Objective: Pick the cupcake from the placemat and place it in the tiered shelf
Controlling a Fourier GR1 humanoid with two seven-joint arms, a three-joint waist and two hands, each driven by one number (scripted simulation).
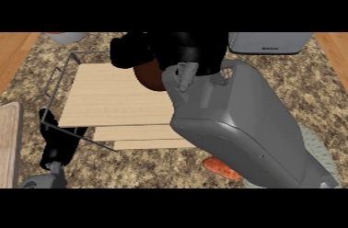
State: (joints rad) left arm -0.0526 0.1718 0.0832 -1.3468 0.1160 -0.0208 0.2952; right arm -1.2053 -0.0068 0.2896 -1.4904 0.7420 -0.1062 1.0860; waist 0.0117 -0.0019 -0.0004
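- The cupcake [148, 77] is showing as a brown round bit under the right hand [173, 50], over the top board of the tiered shelf [112, 100].
- The right hand is curling around the cupcake and hiding most of it.
- I think the carrying is almost done; letting go is still left.
- The left hand [58, 142] is resting low at the left, fingers relaxed.
- The placemat [316, 146] is peeking out on the bench [299, 89].

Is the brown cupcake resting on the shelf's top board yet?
No, the cupcake is held in the right hand above the tiered shelf.
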